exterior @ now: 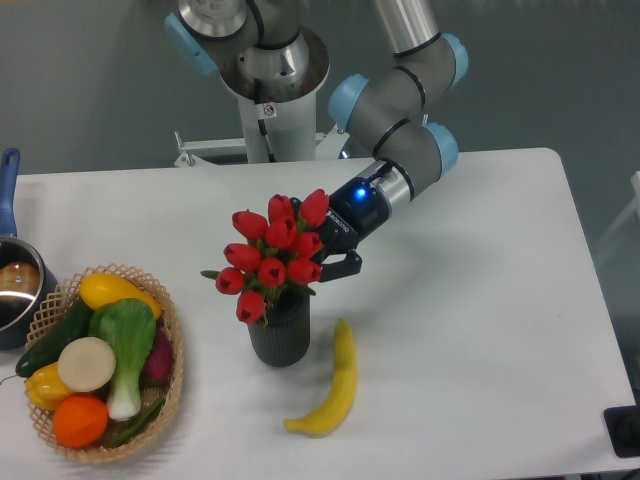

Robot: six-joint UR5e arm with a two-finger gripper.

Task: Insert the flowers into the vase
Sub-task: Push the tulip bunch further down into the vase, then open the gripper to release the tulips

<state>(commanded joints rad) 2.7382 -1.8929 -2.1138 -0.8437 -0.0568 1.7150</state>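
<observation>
The flowers (272, 256), a bunch of red tulip buds with green leaves, stand with their stems down inside the mouth of the vase (280, 336), a dark grey ribbed cylinder at the table's middle. The buds spread wider than the vase and hide its rim. My gripper (326, 256) reaches in from the right, just above the vase, and is shut on the bunch at its right side. One black finger (343, 266) shows; the other is hidden behind the buds.
A banana (331, 382) lies just right of the vase. At the left stands a wicker basket (170, 370) of vegetables and fruit. A metal pot (14, 285) with a blue handle sits at the left edge.
</observation>
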